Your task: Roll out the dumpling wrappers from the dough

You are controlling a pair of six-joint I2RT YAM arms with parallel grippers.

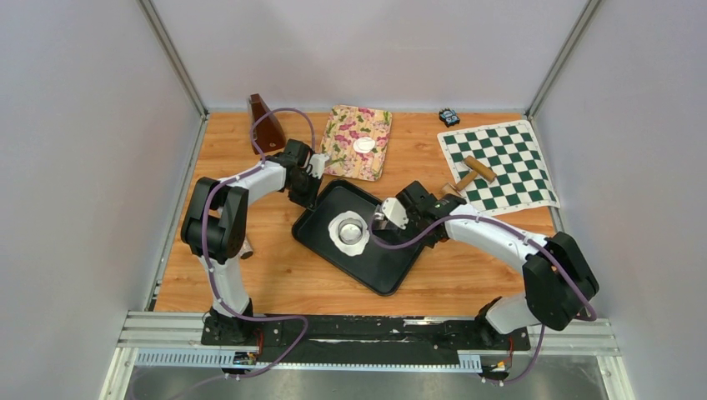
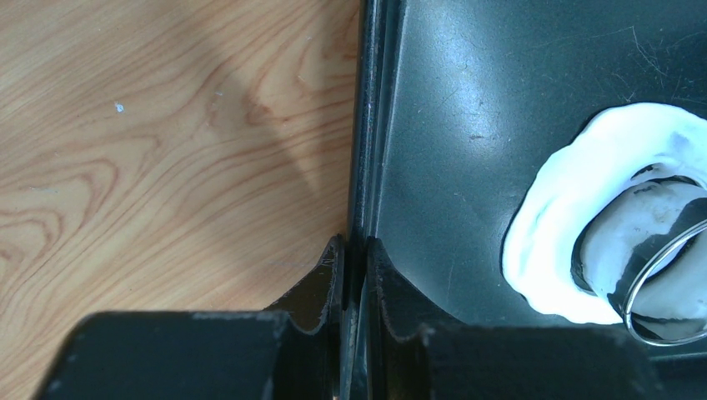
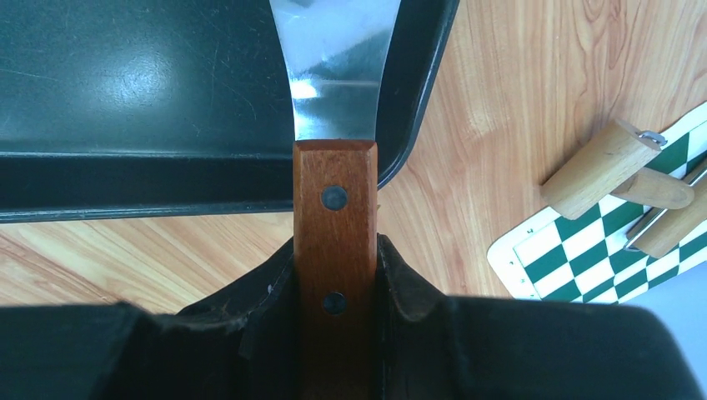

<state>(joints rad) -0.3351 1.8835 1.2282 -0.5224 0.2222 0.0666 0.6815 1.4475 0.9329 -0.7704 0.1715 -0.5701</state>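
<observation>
A round white dumpling wrapper [image 1: 363,145] lies on the floral mat [image 1: 346,158] at the back. On the black tray [image 1: 392,267] lies an irregular white dough sheet [image 1: 336,234] with a metal ring cutter [image 1: 352,227] on it. In the left wrist view the dough sheet [image 2: 559,192] is reflected in the shiny wall of the ring cutter [image 2: 667,283]. My left gripper [image 1: 310,190] is shut on the tray's left rim [image 2: 360,150]. My right gripper [image 1: 398,212] is shut on a wooden-handled spatula [image 3: 335,200], with its metal blade [image 3: 333,58] over the tray's right edge.
A green and white chessboard mat [image 1: 500,162] at the right carries a wooden rolling pin [image 1: 478,169] and other wooden tools. A brown wedge-shaped object [image 1: 265,123] stands at the back left, and a small dark gadget [image 1: 449,116] at the back right. A small cylinder [image 1: 247,248] lies by the left arm.
</observation>
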